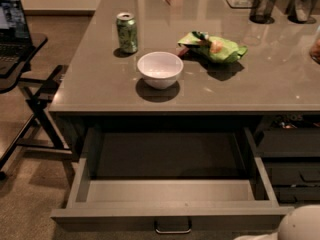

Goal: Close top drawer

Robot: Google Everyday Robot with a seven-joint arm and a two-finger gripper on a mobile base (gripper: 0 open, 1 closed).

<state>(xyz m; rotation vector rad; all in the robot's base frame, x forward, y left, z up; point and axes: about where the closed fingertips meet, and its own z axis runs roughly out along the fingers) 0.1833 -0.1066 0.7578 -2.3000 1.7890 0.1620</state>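
The top drawer [170,216] is pulled far out from under the grey counter. Its grey flat front faces me at the bottom of the view, with a small metal loop handle [173,228] at its centre. Its pale grey inner walls [169,190] show, and it looks empty inside. The gripper is out of view. Only a white rounded part of the robot [301,225] shows in the bottom right corner, just right of the drawer's front.
On the counter [100,91] stand a white bowl [160,69], a green can [127,32], a green snack bag [215,47] and dark cups [262,6] at the back. Narrower dark drawers [290,159] are at the right. A black stand with a laptop [15,39] is at the left.
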